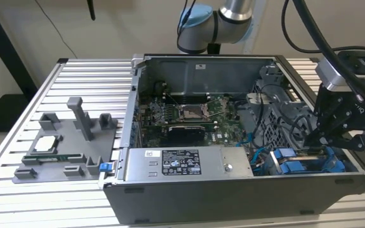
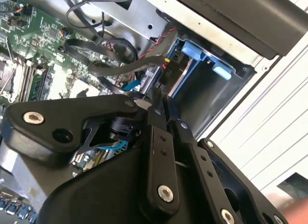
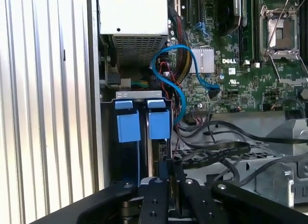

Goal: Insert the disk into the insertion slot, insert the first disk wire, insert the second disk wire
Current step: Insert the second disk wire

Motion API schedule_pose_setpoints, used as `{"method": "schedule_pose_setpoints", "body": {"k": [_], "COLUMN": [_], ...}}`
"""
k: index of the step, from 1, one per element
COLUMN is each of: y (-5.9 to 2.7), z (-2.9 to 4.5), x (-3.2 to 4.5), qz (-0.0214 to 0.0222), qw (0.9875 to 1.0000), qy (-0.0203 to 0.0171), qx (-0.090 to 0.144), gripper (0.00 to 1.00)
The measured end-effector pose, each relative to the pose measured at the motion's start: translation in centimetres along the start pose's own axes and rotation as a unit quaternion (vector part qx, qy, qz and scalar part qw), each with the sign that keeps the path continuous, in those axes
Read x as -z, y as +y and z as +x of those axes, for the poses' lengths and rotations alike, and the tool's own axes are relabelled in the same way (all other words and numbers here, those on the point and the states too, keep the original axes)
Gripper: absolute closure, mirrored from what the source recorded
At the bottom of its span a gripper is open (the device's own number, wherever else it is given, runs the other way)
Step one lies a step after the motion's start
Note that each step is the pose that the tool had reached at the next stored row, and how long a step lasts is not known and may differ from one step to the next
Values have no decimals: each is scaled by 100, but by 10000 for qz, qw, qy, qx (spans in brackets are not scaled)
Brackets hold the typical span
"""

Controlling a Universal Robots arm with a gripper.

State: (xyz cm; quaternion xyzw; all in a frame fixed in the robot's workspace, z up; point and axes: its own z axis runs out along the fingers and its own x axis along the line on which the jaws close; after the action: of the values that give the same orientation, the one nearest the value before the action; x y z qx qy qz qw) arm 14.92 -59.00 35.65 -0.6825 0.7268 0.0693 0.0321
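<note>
While my tool (image 3: 169, 183) hangs low over the drive cage corner of the open computer case (image 1: 233, 199), its fingers (image 2: 159, 151) look pressed close together, with only a sliver between the tips. Whether a thin connector is pinched there I cannot tell. In the first wrist view the tips sit right at the near end of the disk (image 3: 159, 125), which already stands in the insertion slot (image 3: 139, 95) with its blue carrier tab showing; a second blue-framed drive (image 3: 128, 127) sits just beside it. So I judge the disk step done and the wire work to be in hand.

Just past the tips runs a bundle of black cables (image 2: 115, 65), and further out a blue data cable (image 3: 168, 74) loops from the drives across to the motherboard (image 3: 250, 74). Beyond the drives sits the power-supply box (image 3: 133, 21).

To do this well I would keep the tool square to the disk's rear edge and push straight along the connector's axis — no sideways load. I would also watch that the loose black cables do not snag on the fingers.
</note>
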Motion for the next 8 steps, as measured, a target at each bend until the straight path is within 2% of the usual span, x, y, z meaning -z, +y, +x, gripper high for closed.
{"method": "schedule_pose_setpoints", "body": {"k": [4, 8], "y": [-49, -79], "z": [3, 9], "x": [-40, -87], "qz": [-68, -92], "qw": [10000, 10000], "qy": [4, -7], "qx": [-10, -13], "gripper": [100, 100]}}
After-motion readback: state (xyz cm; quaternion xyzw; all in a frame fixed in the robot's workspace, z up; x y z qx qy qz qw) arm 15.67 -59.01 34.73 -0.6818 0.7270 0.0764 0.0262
